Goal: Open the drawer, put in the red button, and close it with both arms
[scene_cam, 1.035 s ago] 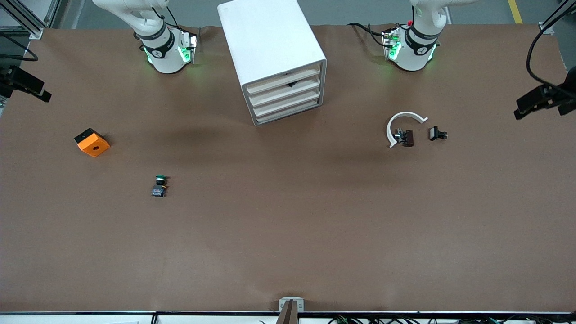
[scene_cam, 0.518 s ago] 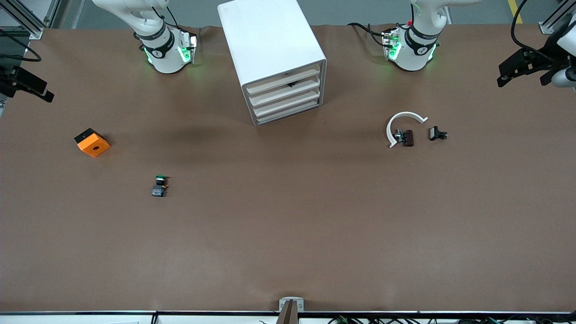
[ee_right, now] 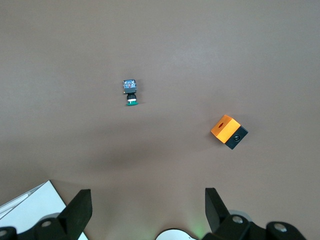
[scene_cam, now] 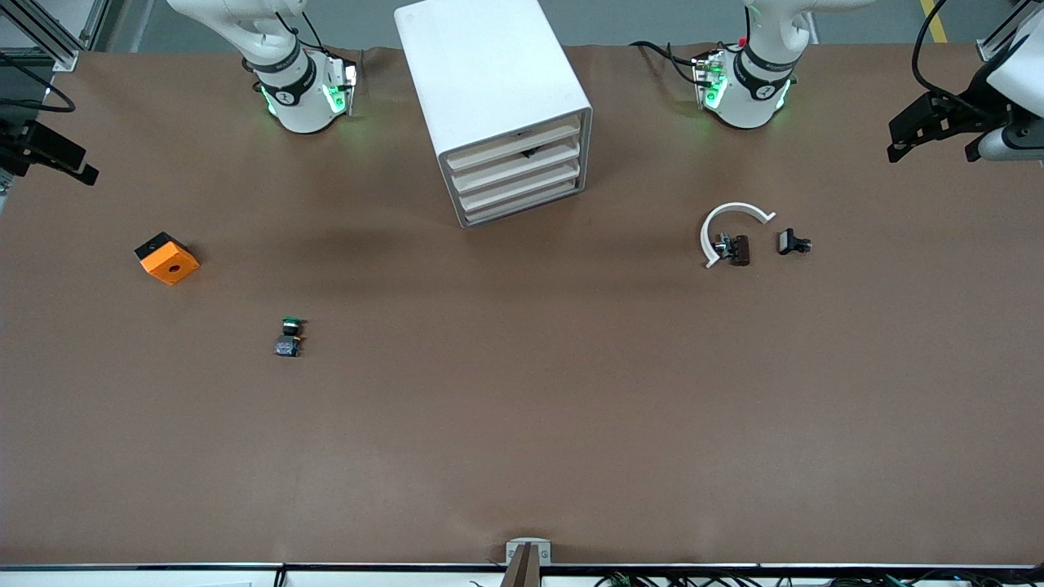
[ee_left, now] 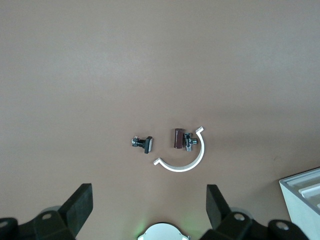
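Note:
The white cabinet (scene_cam: 489, 90) stands between the two arm bases, and its stacked drawers (scene_cam: 518, 173) are all pushed in. The red button (scene_cam: 739, 249), dark red cap and silvery collar, lies on the table inside a white C-shaped ring (scene_cam: 728, 217), toward the left arm's end; the left wrist view shows this red button (ee_left: 178, 138) too. My left gripper (ee_left: 149, 206) hangs open and empty high over that end, at the edge of the front view as the left gripper (scene_cam: 930, 129). My right gripper (ee_right: 147, 207) hangs open and empty high over the right arm's end, seen as the right gripper (scene_cam: 49, 153).
A black-capped button (scene_cam: 791, 242) lies beside the ring. Toward the right arm's end sit an orange cube (scene_cam: 166, 258) and a green-capped button (scene_cam: 287, 336), nearer the front camera than the cabinet. The left arm's base (scene_cam: 746, 90) and right arm's base (scene_cam: 302, 94) flank the cabinet.
The left arm's hand has swung in from the edge of the front view, toward the table's middle. The right hand has barely shifted. Nothing on the table has moved.

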Controlling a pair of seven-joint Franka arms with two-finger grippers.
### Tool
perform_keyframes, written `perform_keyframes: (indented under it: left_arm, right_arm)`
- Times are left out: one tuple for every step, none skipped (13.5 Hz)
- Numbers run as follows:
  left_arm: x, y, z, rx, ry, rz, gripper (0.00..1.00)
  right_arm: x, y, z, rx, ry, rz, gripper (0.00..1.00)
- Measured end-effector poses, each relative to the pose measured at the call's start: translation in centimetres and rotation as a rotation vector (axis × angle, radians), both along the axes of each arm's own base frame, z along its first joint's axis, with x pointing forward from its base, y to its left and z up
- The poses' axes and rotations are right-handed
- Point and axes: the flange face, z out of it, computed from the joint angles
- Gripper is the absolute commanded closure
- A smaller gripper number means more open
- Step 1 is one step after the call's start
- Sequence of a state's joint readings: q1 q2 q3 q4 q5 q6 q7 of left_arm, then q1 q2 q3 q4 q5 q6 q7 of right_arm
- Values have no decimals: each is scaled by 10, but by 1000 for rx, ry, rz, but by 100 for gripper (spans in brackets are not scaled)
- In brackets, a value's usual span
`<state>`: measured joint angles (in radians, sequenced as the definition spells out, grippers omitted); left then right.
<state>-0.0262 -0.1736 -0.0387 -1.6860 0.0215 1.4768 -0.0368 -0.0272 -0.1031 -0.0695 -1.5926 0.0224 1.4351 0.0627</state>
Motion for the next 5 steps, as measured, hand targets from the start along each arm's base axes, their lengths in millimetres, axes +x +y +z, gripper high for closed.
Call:
perform_keyframes:
  left_arm:
    - [2, 0, -2, 0, 0, 1, 0]
    - [6, 1, -3, -1, -2, 1, 0]
    - [9, 1, -3, -1, -6, 3, 0]
    - [12, 1, -2, -2, -10, 3, 0]
    - [15, 1, -1, -2, -13, 4, 0]
  right_arm:
    - [0, 0, 0, 0, -2, 11, 0]
    - [0, 0, 1, 0, -6, 17, 0]
    - [0, -1, 1, -1, -9, 21, 0]
    - [1, -1, 2, -6, -13, 25, 0]
    - [1, -2, 2, -14, -21, 26, 0]
